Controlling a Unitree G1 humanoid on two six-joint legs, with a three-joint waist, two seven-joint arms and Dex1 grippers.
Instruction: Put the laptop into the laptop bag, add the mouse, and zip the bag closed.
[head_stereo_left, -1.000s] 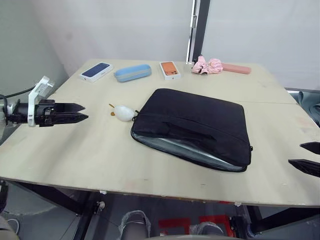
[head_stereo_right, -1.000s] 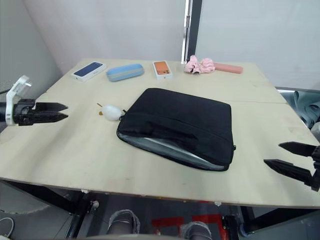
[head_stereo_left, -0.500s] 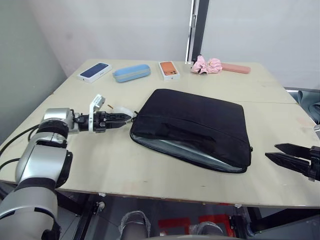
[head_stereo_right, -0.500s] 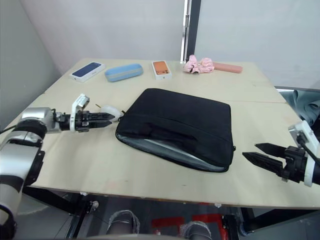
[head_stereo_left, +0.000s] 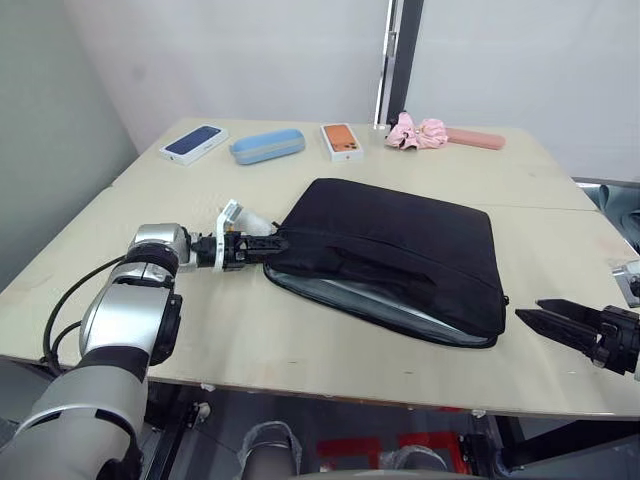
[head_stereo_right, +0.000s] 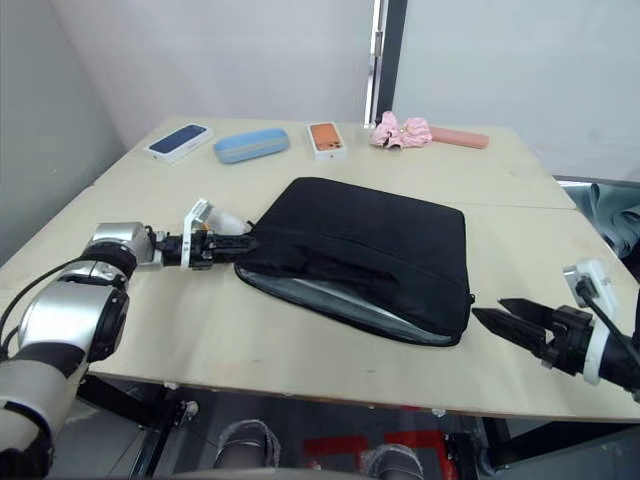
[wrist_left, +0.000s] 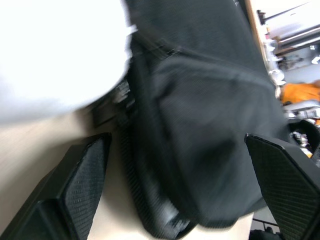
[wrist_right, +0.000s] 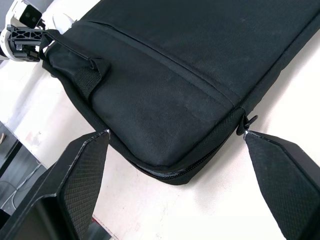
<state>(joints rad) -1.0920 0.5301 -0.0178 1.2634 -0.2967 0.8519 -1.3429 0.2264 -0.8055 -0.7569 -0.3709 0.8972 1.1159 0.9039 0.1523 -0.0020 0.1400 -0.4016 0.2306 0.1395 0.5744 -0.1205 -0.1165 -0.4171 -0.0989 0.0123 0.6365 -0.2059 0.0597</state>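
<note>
Left gripper (head_stereo_left: 268, 243): arm stretched out low over the table (head_stereo_left: 200, 310), forearm nearly level, fingertips at the bag's near-left corner. In the left wrist view the two fingers stand wide apart with the black fabric between them; no clamp on it that I can make out. Judged open, holding nothing.

Laptop bag (head_stereo_left: 395, 250): lies flat mid-table, long axis running from about 10 o'clock to 4 o'clock as the head camera sees it. Mouth along the near edge is unzipped, grey lining showing. From the left fingertips the bag body extends toward 3 to 4 o'clock. No laptop visible on the table; whether it sits inside the bag cannot be told.

White object (head_stereo_left: 250, 222): just behind the left gripper at 12 o'clock, touching or nearly touching the bag corner; partly hidden, so I cannot tell if it is the mouse.

Right gripper (head_stereo_right: 510, 320): low at the near-right table edge, fingers spread wide, empty, pointing toward 9 to 10 o'clock at the bag's near-right corner, close to it but apart. Right wrist view shows that corner and the zip end (wrist_right: 247, 121) between the fingers.

Judgement: left arm is nearer the open corner; the coming move turns on its grip of that corner, the right arm working from the zip end.

Far edge: two phone boxes, blue case, pink items; well apart.
</note>
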